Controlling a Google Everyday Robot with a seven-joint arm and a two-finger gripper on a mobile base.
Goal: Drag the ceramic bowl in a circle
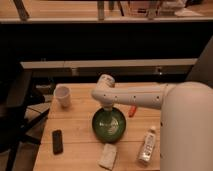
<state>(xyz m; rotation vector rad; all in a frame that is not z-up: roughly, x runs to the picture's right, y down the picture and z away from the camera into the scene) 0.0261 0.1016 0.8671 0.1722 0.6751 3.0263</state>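
Observation:
The ceramic bowl (109, 124) is round, glossy green with a darker rim, and sits upright near the middle of the wooden table (80, 127). My white arm reaches in from the right and bends down over the bowl's far rim. The gripper (107, 109) hangs at that far rim, just above or inside the bowl. The arm's elbow covers most of it.
A small white cup (62, 96) stands at the table's far left. A black phone (57, 141) lies at front left. A folded grey cloth (108, 156) lies at the front edge, a clear bottle (146, 147) at front right, an orange object (132, 110) right of the bowl.

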